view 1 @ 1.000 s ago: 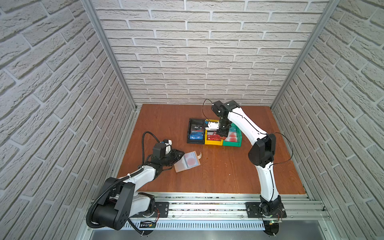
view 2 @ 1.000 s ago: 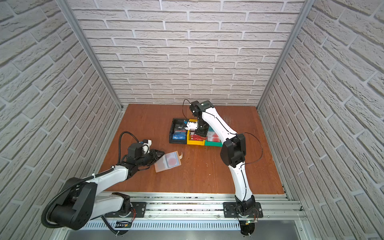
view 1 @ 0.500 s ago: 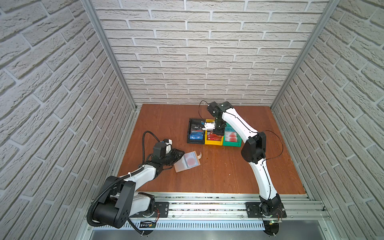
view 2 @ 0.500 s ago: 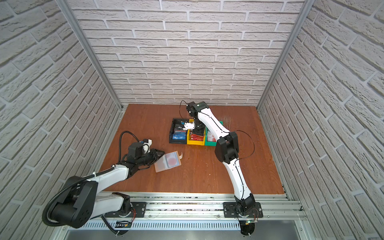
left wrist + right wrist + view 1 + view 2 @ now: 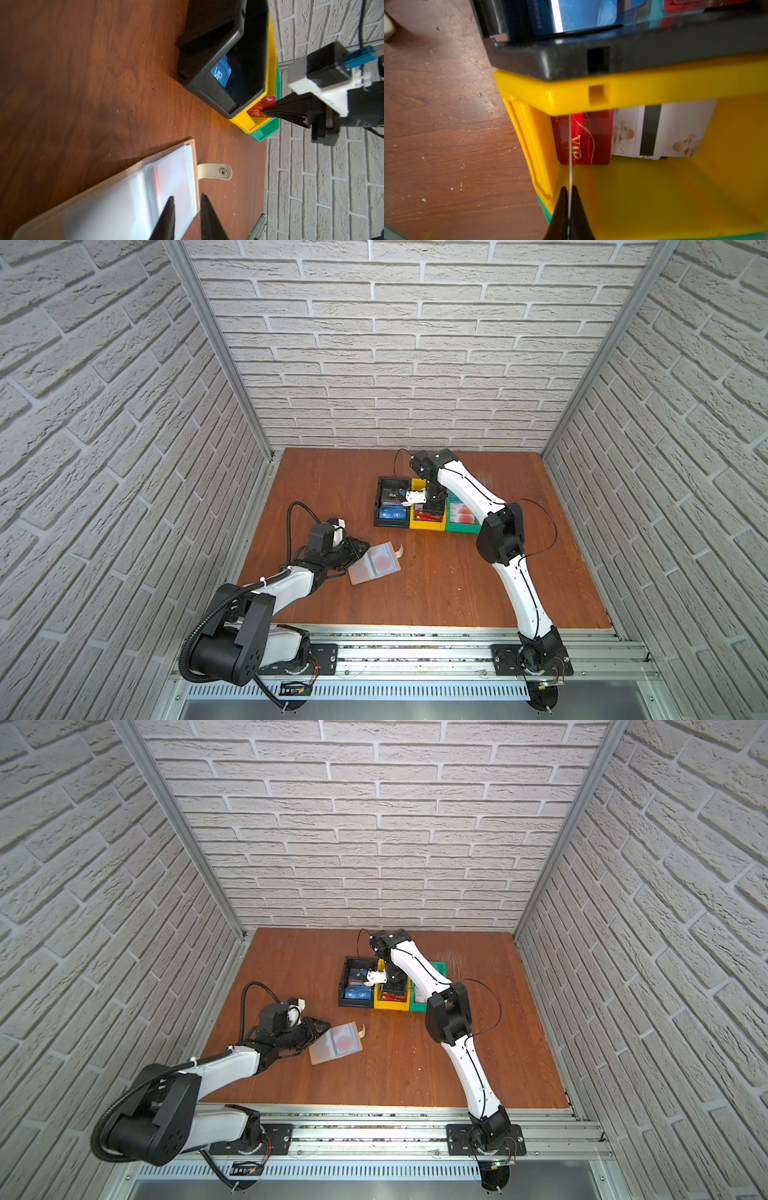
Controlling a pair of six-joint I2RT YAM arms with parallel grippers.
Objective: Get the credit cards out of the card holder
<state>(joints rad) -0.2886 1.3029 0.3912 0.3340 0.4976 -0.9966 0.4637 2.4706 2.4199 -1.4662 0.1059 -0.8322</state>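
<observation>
Now the right gripper (image 5: 569,189) pinches a red card (image 5: 256,111) over the yellow bin (image 5: 633,93) — tilted, it may miss. We cannot tell if the part-spread left gripper (image 5: 186,196) grips the holder (image 5: 124,199).

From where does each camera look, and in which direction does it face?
Both top views: high over the front rail, facing down at the wooden table; both whole arms show.
Left wrist: low over the table, facing across the open card holder toward the black bin; left gripper fingertips show.
Right wrist: facing down into the yellow bin; right gripper, shut on a thin card, shows.
Shared: the left wrist view shows the right gripper and yellow bin.
</observation>
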